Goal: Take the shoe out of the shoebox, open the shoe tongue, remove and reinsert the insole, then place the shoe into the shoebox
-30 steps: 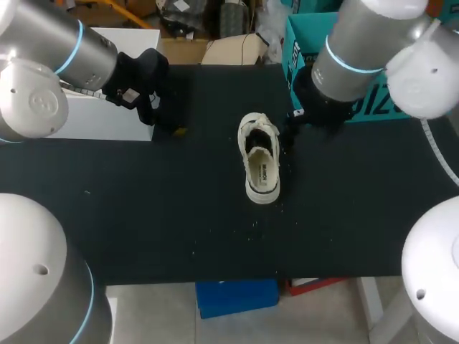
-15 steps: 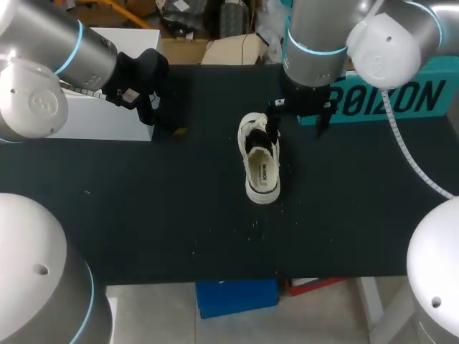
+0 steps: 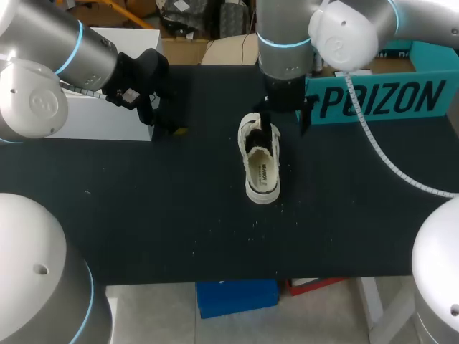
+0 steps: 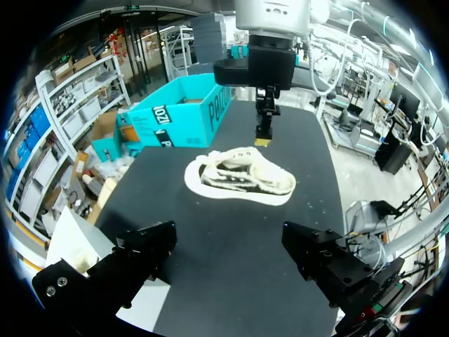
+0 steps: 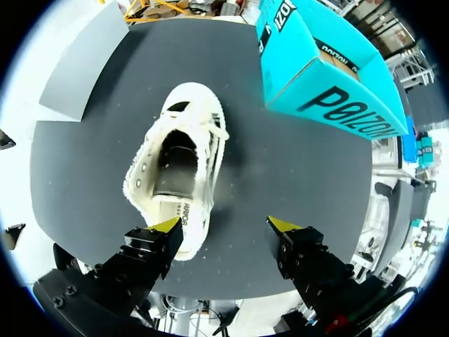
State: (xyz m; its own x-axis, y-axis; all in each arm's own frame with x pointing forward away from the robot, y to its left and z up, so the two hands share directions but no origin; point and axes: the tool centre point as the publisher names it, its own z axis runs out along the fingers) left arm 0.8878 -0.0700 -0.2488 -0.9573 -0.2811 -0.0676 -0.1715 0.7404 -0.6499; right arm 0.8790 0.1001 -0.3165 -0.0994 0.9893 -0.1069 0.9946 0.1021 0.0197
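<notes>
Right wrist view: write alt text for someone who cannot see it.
A white shoe lies on its sole on the black table, just ahead of the right arm's open jaws, with its light cream insole showing. An open teal shoebox stands beside the shoe, apart from it.

The shoe lies on the table, the shoebox behind, rightward.

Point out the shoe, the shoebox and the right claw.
shoe [image 3: 263,173]: head view, on its insole.
shoebox [image 3: 373,104]: head view, on its teal printed side wall.
right claw [image 5: 224,225]: right wrist view, midway between its yellow tips.
</notes>
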